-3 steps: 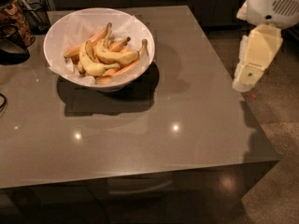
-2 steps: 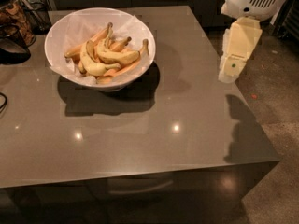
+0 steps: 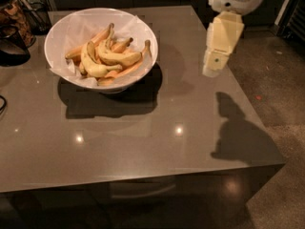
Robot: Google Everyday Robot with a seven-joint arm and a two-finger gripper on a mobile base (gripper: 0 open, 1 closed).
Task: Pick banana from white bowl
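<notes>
The banana [image 3: 96, 68] you want sits mid-depth in the view, so work back to it. Nearest you is the front edge of the grey table [image 3: 143, 151], bare but for light glints and, toward its right side, the gripper's shadow [image 3: 238, 132].

Farther back and to the left stands the white bowl [image 3: 53, 44]. The plump yellow banana lies at the front of the heap in it, and its curve runs roughly left to right across the view. The slimmer orange bananas [image 3: 86, 46] lie behind it and partly beneath.

At about the same depth, the gripper [image 3: 211, 69] hangs over the table's right half, pointing down and well apart from the bowl. It holds nothing, and you cannot tell from here whether it is open or closed.

So the banana lies to the gripper's left in the view and lower (the rim stands between them). My reading is that you must travel left, clear the rim, then come down across the banana's length, not along it.

Farthest back, dark clutter [image 3: 14, 37] sits past the bowl at the far left.
</notes>
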